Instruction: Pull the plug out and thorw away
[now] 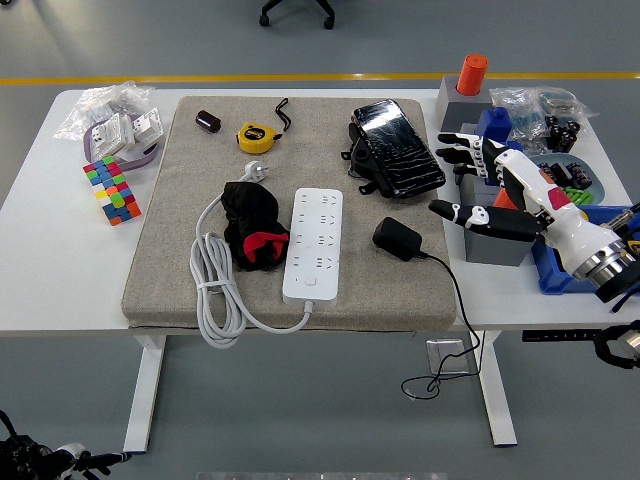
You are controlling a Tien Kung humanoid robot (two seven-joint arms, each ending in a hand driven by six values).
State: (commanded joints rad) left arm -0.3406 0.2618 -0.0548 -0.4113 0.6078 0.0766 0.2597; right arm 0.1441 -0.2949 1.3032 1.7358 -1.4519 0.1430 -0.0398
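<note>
1. Fingers (455, 140) of my right hand (500, 190) spread wide, holding nothing, above the table's (40, 250) right side.
2. Just left of my thumb the black plug adapter (398, 239) lies unplugged on the grey mat (170, 250), right of the white power strip (314, 245).
3. My left hand is partly in sight at the bottom left; the adapter's cable (455, 300) drops over the near edge.
4. No writing is legible.

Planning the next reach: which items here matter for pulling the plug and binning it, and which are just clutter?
Job items:
black adapter plug, lying unplugged on the mat
white power strip
right hand, open, beside the grey bin

Clutter:
tape measure
colour cube
black-and-red glove
black case
orange cylinder
</note>
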